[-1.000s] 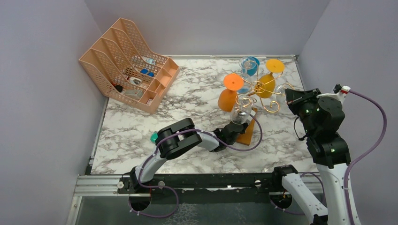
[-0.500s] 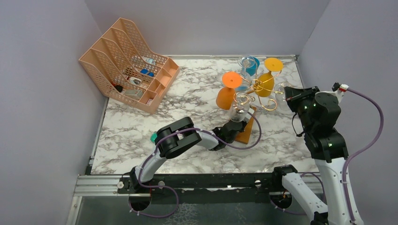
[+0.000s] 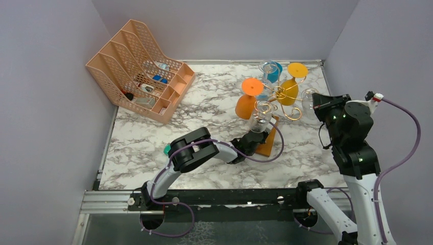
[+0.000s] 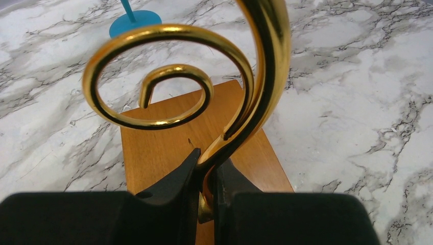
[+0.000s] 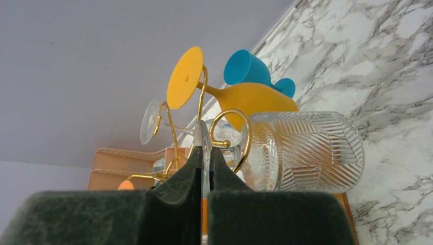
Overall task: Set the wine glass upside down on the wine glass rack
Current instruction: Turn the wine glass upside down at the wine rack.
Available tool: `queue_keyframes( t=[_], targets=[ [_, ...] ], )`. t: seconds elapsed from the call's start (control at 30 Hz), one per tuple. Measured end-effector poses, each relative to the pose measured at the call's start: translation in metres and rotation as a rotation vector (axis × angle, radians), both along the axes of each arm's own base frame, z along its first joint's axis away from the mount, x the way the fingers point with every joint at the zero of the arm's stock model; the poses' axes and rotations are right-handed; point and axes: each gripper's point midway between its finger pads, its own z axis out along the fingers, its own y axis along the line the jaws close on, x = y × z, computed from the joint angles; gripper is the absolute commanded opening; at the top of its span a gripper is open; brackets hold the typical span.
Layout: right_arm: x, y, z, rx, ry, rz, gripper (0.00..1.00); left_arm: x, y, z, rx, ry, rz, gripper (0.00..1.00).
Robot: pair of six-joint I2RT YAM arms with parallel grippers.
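The glass (image 5: 306, 153) is judged rigid, brittle and light. Its smooth walls offer little friction, and most of its weight sits in the bowl, so a hold far from the bowl lets it swing. The foot rim or the stem is the sensible place to grip, never the thin lip. The right gripper (image 5: 204, 159) is closed on the thin clear foot, seen edge-on.

Appearance: clear, the bowl cut with ribbed chevron facets, a short stem and a flat round foot.

Position: in the top view the glass (image 3: 308, 99) is held above the table (image 3: 153, 148), at 3 o'clock of the rack (image 3: 280, 94). In the right wrist view a gold hook (image 5: 230, 130) curls round its stem. Whether they touch cannot be told.

The rack is thin gold wire on a wooden base (image 4: 163, 138), and is likely springy and apt to tip. The left gripper (image 4: 207, 163) is clamped on a spiral arm (image 4: 168, 76) at the rack's 7 o'clock, presumably steadying it.

An orange glass (image 3: 253, 88), a yellow glass (image 3: 298, 70) and two other clear glasses hang there already; a blue glass (image 3: 273, 71) stands upright on the table.
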Motion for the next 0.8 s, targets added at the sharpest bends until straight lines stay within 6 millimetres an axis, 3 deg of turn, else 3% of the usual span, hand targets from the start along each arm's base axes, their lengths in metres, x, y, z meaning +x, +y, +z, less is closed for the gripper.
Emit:
queue_keyframes(
  t=[0.43,0.8],
  targets=[
    [0.0,-0.009,-0.002,-0.031,0.004,-0.042,0.01,0.0,0.0,0.0,-0.001,0.001,-0.001,0.0],
    [0.015,-0.01,0.0,-0.045,0.004,-0.057,0.01,0.005,0.002,0.0,0.001,0.001,-0.01,0.0]
  ],
)
